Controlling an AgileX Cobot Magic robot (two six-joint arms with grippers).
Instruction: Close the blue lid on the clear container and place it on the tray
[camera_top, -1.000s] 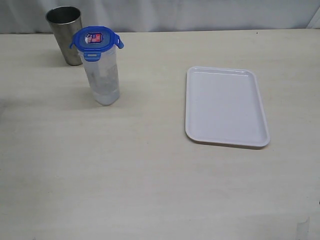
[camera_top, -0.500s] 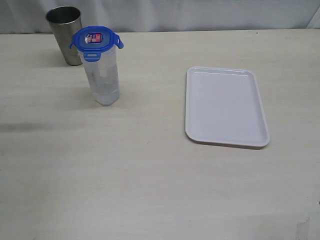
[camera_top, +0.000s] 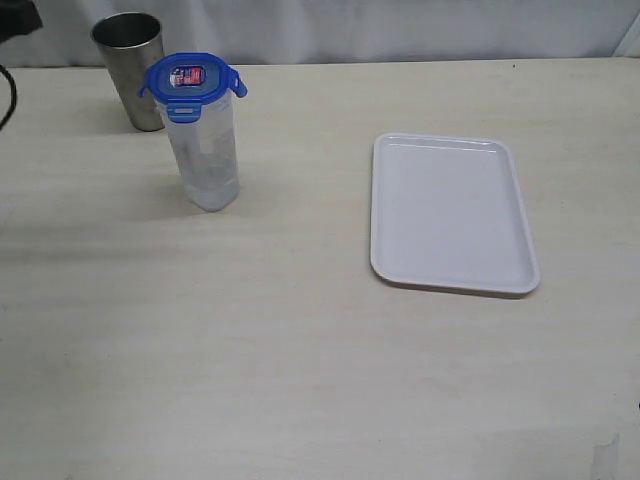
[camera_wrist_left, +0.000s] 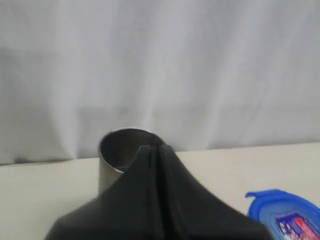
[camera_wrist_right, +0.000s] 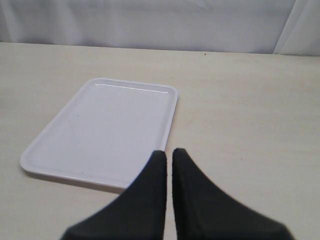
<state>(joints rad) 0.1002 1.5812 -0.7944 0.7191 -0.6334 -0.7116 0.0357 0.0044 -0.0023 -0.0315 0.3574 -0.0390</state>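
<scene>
The clear container stands upright toward the far left corner of the desk, its long axis vertical. The blue lid sits on its mouth. The flaps look splayed out to the sides rather than snapped down, so I judge the closing not yet done. Just behind it, nearer the far edge, stands a metal cup. The two are close, and whether they touch cannot be told.

The left pincer is the nearer one. Its fingers are pressed together and hold nothing. From its own camera, the cup lies straight ahead of the tips, and only a part of the lid shows, off to one side and lower. So the pincer points past the container rather than at it. In the outside view only a dark part of the left arm shows at the far left corner, beyond the cup.

The coming move turns on this offset. The left pincer would have to swing across from the cup's line to come over the lid, and press the flaps from above without knocking the cup.

The tray lies flat and bare on the right half of the desk, well apart from the container. The right pincer hangs near its edge, also closed on nothing.
</scene>
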